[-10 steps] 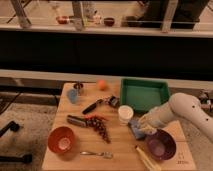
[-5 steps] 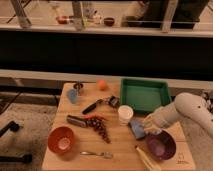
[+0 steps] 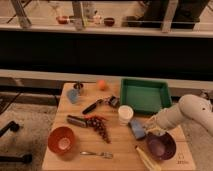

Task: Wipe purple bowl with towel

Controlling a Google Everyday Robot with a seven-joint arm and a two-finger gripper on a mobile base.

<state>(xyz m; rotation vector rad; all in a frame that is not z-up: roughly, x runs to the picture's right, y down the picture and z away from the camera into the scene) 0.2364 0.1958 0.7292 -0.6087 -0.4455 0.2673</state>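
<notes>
The purple bowl (image 3: 161, 145) stands at the front right of the wooden board, dark with a paler inside. My gripper (image 3: 151, 127) sits at the end of the white arm that reaches in from the right. It hangs just over the bowl's far-left rim. The gripper is shut, and a pale fold that looks like the towel (image 3: 156, 132) hangs under it, mostly hidden by the wrist. Just left of the gripper a small, thick blue pad (image 3: 137, 129) lies on the board.
A green tray (image 3: 145, 95) stands behind the bowl, with a white cup (image 3: 125, 114) at its front left. An orange-red bowl (image 3: 62, 140), a fork (image 3: 97, 154), grapes (image 3: 99, 125), a dark tool (image 3: 92, 106), an orange ball (image 3: 102, 85), a metal cup (image 3: 79, 87) and a yellow item (image 3: 146, 159) lie on the board.
My arm and gripper have shifted a little to the right, from beside the blue pad to the purple bowl's far rim. Nothing else on the board has moved.
</notes>
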